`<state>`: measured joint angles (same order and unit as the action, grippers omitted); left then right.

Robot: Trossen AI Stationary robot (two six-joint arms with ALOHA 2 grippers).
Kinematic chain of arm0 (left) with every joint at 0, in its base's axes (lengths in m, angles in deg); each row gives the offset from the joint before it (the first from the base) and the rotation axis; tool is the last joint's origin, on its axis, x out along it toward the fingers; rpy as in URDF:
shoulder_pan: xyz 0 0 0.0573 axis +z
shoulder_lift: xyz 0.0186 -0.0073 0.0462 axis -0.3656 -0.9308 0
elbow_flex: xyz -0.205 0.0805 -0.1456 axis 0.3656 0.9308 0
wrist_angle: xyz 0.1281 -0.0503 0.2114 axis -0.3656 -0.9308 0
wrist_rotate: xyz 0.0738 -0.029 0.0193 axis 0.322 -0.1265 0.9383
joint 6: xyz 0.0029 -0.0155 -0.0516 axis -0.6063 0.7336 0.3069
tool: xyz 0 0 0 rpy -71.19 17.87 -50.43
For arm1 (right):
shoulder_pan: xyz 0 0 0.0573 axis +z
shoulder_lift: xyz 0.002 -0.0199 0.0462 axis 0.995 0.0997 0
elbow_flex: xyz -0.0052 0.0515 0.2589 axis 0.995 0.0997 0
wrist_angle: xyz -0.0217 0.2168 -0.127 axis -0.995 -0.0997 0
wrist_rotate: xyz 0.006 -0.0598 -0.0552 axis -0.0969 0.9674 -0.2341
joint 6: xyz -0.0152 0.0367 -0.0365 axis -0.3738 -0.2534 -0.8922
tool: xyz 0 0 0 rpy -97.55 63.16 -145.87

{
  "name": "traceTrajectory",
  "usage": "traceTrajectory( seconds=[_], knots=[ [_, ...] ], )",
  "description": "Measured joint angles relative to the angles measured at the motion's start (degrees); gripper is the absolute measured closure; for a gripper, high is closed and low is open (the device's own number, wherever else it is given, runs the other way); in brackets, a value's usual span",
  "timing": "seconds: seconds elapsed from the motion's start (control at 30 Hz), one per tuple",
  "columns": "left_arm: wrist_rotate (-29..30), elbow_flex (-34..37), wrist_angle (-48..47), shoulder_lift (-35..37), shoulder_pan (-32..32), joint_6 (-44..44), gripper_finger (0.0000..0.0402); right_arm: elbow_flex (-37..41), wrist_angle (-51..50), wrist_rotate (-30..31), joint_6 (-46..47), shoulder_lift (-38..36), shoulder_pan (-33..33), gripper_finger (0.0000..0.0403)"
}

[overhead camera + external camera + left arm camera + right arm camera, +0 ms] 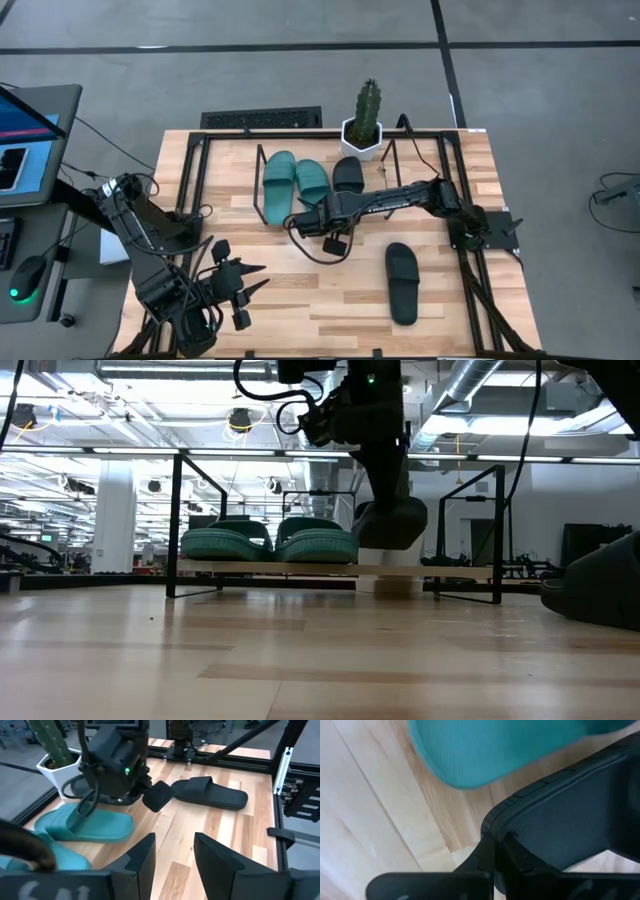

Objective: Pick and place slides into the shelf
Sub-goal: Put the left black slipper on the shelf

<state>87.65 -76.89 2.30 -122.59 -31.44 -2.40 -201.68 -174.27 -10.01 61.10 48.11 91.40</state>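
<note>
We recorded 4 slides and 1 shelf (200, 150) at the far side of the table (300, 310).

Item 1, teal pair: 2 teal slides (278, 185) lay side by side on the shelf board, toward its left half, next to each other in the low view (268, 542).

Item 2, black slide (347, 174): we found it at the shelf board just right of the teal pair, with the right gripper (335, 205) shut and empty by its edge; the right wrist view showed the dark fingers closed in front of the black rubber (570, 820).

Item 3, second black slide (401, 282): loose on the table, well apart from the shelf, toward the right.

Item 4, left gripper (250, 282): waiting over the near left of the table, jaws apart, holding nothing.

Item 5, potted cactus (365, 120): behind the shelf.
</note>
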Motion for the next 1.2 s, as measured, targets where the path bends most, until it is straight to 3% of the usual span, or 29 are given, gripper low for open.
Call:
traceTrajectory(
  seconds=[0.47,1.2],
  knots=[
    [-0.13,0.0,0.64,0.0,-0.61,-0.05,0.0278,8.99,5.65,-1.8,0.09,0.06,0.58,0.0403],
    [0.32,0.0,0.6,0.0,-0.2,-1.17,0.0278,9.07,10.5,-1.55,-1.31,0.09,1.48,0.0389]
  ],
)
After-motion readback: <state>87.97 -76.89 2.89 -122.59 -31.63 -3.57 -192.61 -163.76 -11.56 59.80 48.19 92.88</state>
